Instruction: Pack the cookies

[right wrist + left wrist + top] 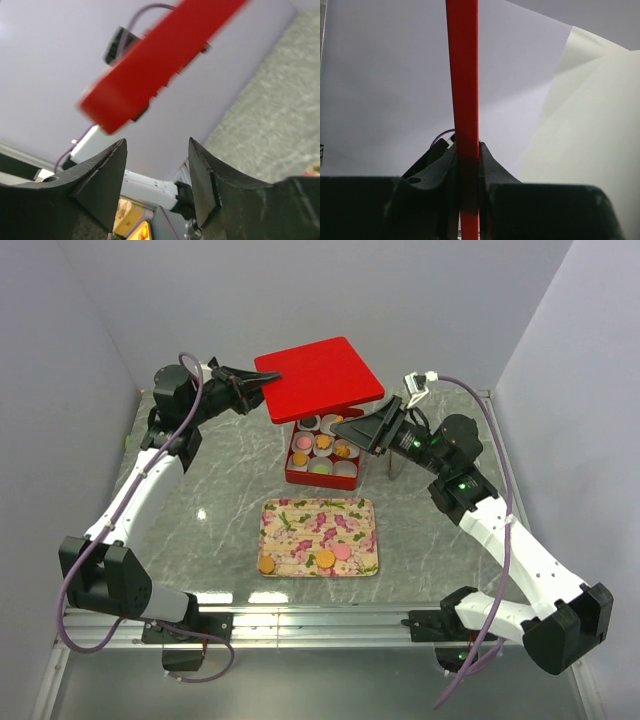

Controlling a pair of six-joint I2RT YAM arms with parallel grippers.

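Note:
The red lid [320, 375] hangs tilted above the open red box [292, 472]. My left gripper [262, 380] is shut on the lid's left edge. In the left wrist view the lid [462, 75] runs edge-on through my left gripper [468, 155]. White paper cups in the box hold cookies [323, 442]. More cookies [325, 558], orange and pink, lie along the near side of the floral tray [300, 520]. My right gripper [343, 429] is open over the box's right side, just under the lid's near-right corner. In the right wrist view my right gripper [156, 145] holds nothing, and the blurred lid [150, 70] sits above it.
The grey marble tabletop [200, 490] is walled in by white panels at the back and on both sides. A metal rail [320, 620] with the arm bases runs along the near edge. The tray lies between the box and that rail.

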